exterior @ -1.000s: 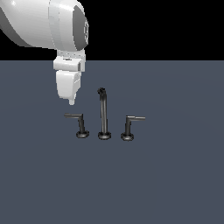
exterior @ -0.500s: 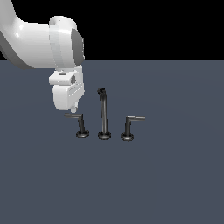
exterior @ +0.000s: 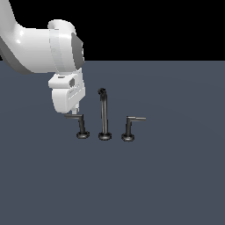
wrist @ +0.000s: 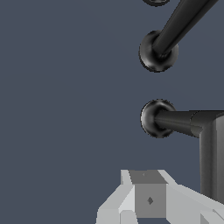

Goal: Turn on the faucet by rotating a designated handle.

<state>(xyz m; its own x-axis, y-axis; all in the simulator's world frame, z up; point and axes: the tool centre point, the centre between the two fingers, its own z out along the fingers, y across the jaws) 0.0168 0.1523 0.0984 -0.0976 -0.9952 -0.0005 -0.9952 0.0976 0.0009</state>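
The faucet is a dark metal three-piece set on the grey floor, with a tall spout (exterior: pixel 104 115) in the middle. The designated handle (exterior: pixel 81 125) stands to the exterior view's left of the spout, its thin arm (exterior: pixel 72 116) pointing left. The twin lever (exterior: pixel 128 127) stands to the right, its arm pointing right. My white gripper (exterior: pixel 75 110) hangs just above the designated handle's arm, close to it or touching it; its fingers are mostly hidden by the hand. In the wrist view the handle (wrist: pixel 188 121) and the spout (wrist: pixel 175 30) show beyond a fingertip (wrist: pixel 149 194).
The flat grey floor (exterior: pixel 176 184) stretches all around the faucet. The bulky white arm (exterior: pixel 44 48) reaches in from the exterior view's upper left, above and behind the designated handle.
The arm has come down and nearer to the camera. The gripper, which was above and behind the designated handle, is now right over its lever arm. The faucet parts have not moved.
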